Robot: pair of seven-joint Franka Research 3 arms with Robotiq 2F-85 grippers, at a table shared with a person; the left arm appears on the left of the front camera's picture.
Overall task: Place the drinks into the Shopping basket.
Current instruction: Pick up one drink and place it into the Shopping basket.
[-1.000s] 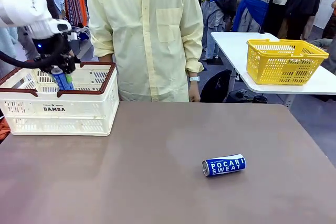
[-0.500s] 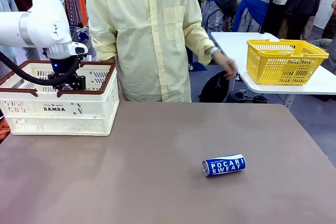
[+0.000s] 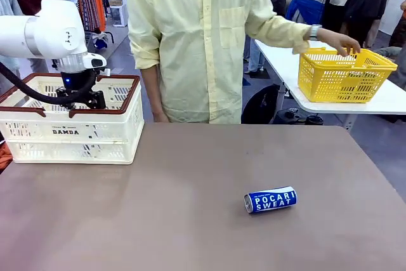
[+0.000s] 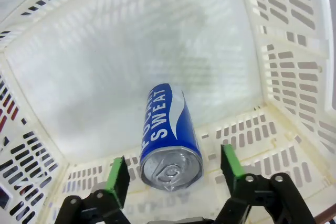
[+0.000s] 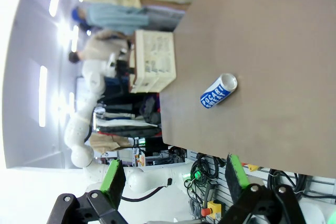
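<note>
The left gripper is down inside the basket, its fingers below the dark rim. In the left wrist view the fingers are spread wide with a blue can in the gap between them. There is daylight on both sides, so neither pad touches it. That looks like a drop-off: low in the basket, so the can has little room to tumble, and wide apart, so the gripper can lift off without catching it.

The can's silver tab end sits closest to the fingers. Its long axis runs away from them toward the basket floor, leaning a little toward the finger on the picture's left. Whether it is settled flat on the floor can't be told from here.

A second blue can lies on its side on the table, long axis roughly across the table and silver end toward the robot's left. In the right wrist view that can lies well beyond the fingertips of the right gripper, roughly in line with the gap. Those fingers are apart and empty, so it looks ready for a reach. Lying down, the can may roll if nudged.

The person's hand rests at the yellow basket.
</note>
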